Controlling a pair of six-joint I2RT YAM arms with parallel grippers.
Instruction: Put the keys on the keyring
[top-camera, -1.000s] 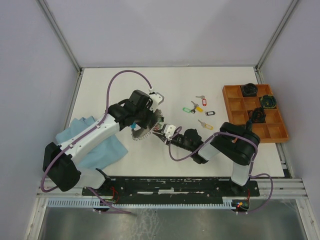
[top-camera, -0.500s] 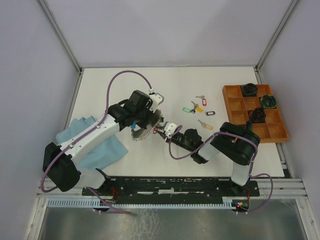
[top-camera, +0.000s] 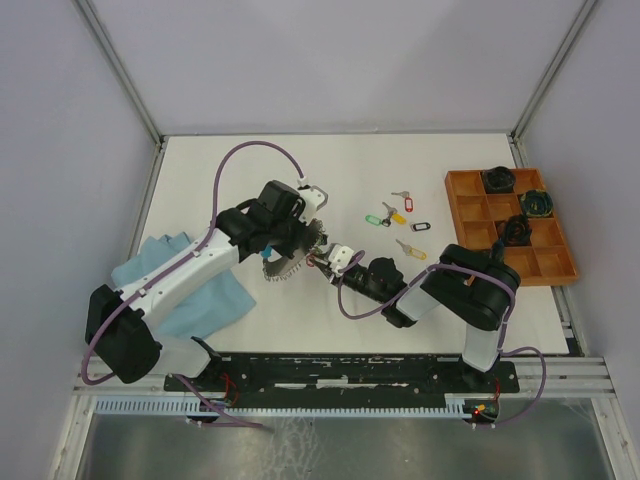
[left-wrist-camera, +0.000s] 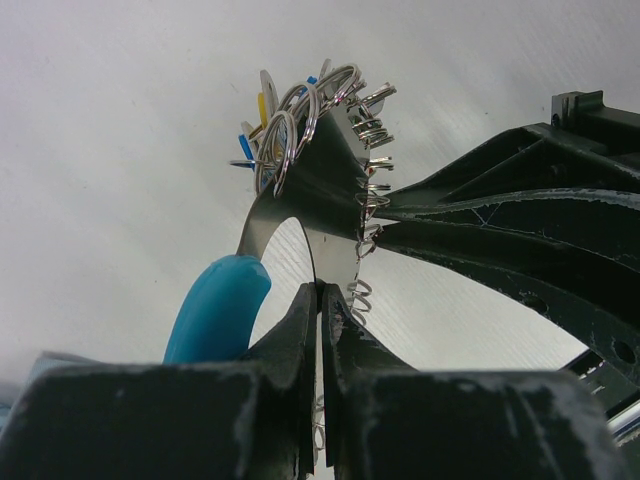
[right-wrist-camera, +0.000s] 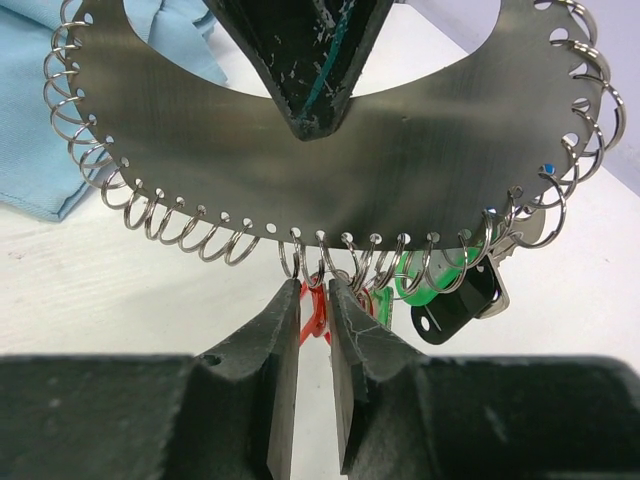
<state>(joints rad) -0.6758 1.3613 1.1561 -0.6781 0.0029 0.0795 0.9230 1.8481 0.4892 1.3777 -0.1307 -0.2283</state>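
My left pincer (left-wrist-camera: 320, 292) is clamped fully shut on the inner edge of the keyring (right-wrist-camera: 430, 170). The keyring is a flat grey metal crescent with small wire loops all along its outer edge and a bright blue sleeve (left-wrist-camera: 215, 305) at one end. I hold it up off the white tabletop (top-camera: 400, 160).

My right pincer (right-wrist-camera: 313, 287) sits just under the keyring's looped edge. It is narrowed to a slim gap, with the red plastic tag (right-wrist-camera: 313, 315) of a key sitting ungripped between its fingers, right at the loops. A green-tagged key (right-wrist-camera: 425, 278) and a black-tagged key (right-wrist-camera: 452, 303) hang from loops just beside it.

Loose keys (top-camera: 397, 216) with coloured tags lie on the tabletop to the far right of the keyring, well apart from it. A light blue cloth (top-camera: 190, 290) lies to the keyring's near left.
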